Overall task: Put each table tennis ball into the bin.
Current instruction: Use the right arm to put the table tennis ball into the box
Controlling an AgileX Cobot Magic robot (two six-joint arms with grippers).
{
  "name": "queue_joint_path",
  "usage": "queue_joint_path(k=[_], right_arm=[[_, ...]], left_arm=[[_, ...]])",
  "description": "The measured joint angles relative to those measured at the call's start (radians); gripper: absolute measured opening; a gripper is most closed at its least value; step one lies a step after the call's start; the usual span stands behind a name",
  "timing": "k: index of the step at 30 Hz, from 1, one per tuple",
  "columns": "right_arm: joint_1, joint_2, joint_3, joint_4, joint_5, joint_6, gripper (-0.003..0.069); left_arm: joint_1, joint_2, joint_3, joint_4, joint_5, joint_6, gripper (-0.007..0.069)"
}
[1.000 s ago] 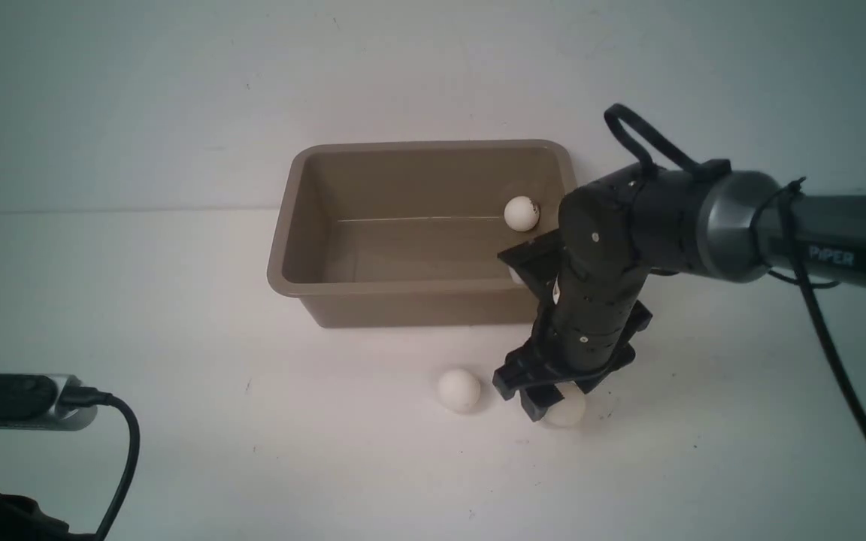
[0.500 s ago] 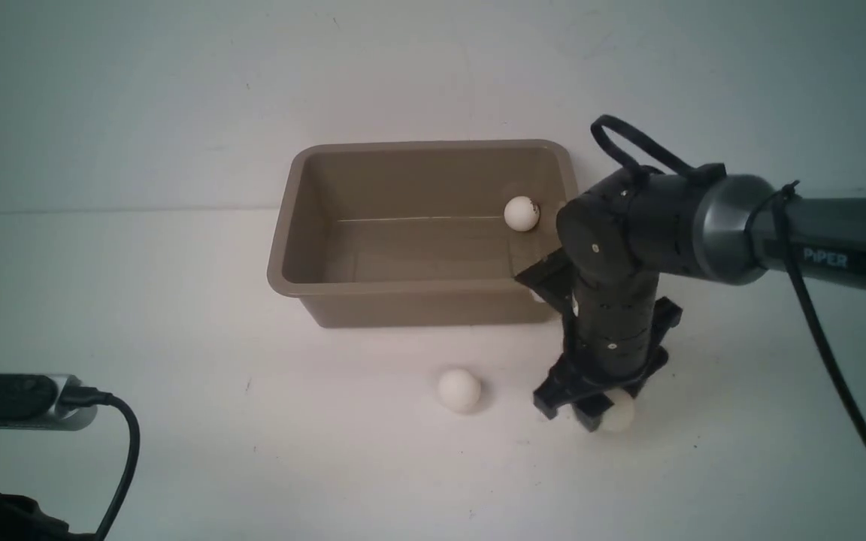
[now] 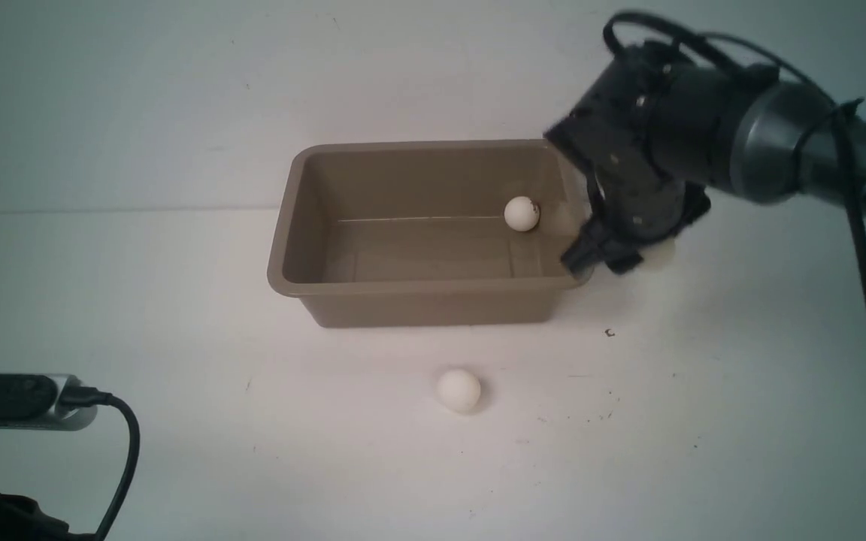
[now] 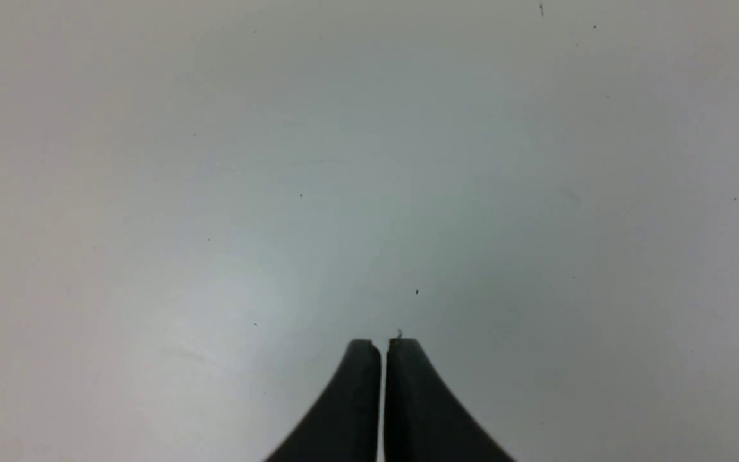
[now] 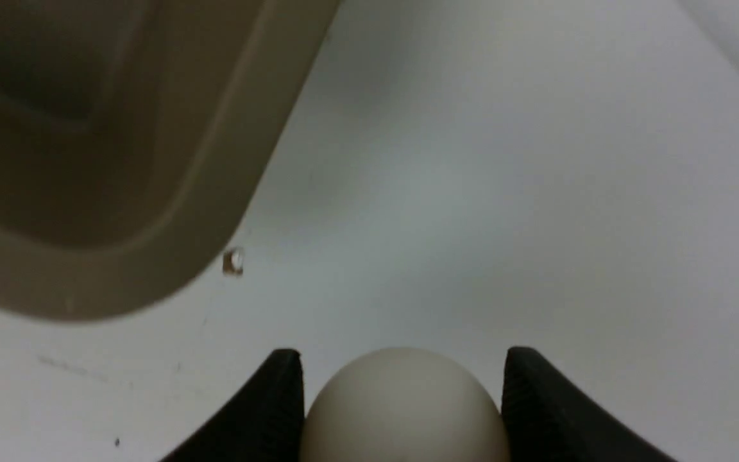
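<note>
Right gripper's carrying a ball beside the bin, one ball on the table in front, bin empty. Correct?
Not quite: the bin isn't empty. The front view shows a logo ball inside, near its right end. The rest stands: the right gripper holds a second ball beside the bin, and a third ball lies on the table in front.

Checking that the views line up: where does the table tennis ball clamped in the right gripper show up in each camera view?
Front view: the held ball is a pale sliver just right of the bin's right end, mostly hidden.
Left wrist view: not in it.
Right wrist view: the held ball sits at bottom centre, between the two dark fingers.
Shared landmark: the bin's rounded rim corner, also seen in the front view.
</note>
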Motion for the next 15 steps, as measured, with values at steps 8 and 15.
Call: queue_joint_path(k=[8,15], right_arm=[[0.000,-0.001,-0.178,0.149,-0.066,-0.111,0.0358],[0.000,0.046,-0.183,0.309,-0.109,-0.200,0.0358]], left_arm=[[0.000,0.000,0.000,0.000,-0.001,0.000,-0.0004],[0.000,0.000,0.000,0.000,-0.002,0.000,-0.0004]])
